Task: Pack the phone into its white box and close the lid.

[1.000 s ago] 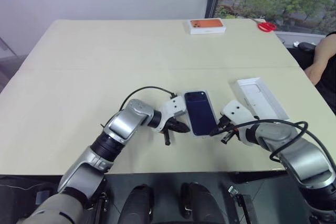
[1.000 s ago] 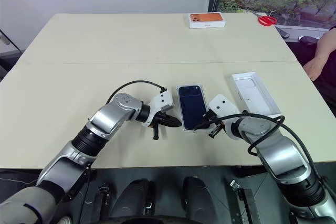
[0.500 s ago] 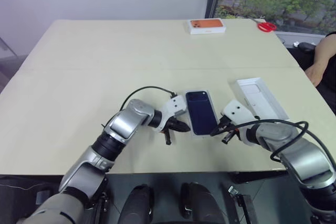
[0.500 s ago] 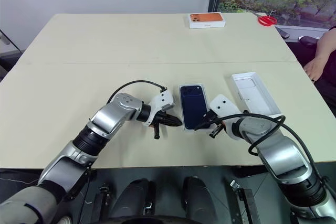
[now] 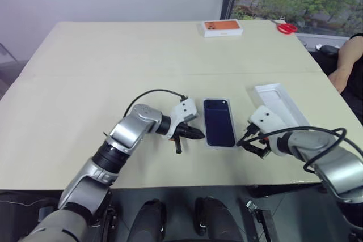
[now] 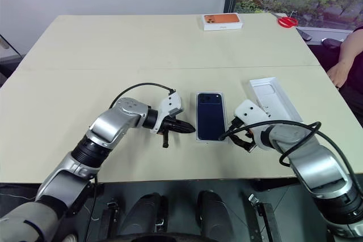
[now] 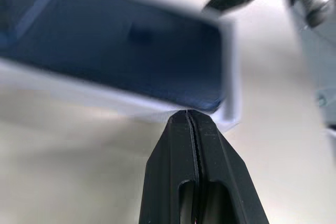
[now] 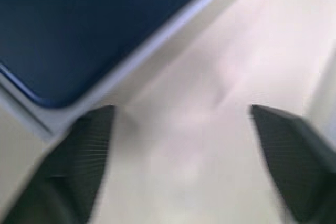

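The dark navy phone (image 5: 219,122) lies flat inside the white box (image 5: 220,145), whose white rim shows all round it, near the table's front edge. My left gripper (image 5: 199,135) is shut, and its tip is just off the box's left rim near the front corner (image 7: 226,121). To the right of the box my right gripper (image 5: 253,145) is open, fingers (image 8: 86,145) spread wide over bare table just off the front right corner. The lid (image 5: 282,105) lies inner white side up further right, behind the right hand.
A white box with an orange phone picture (image 5: 223,28) and red scissors (image 5: 288,28) sit at the table's far edge. A person's arm (image 5: 347,63) shows at the right edge. The table's front edge runs close below both grippers.
My right gripper has opened and drawn off to the right of the box. The box with the phone now lies straighter and slightly further right.
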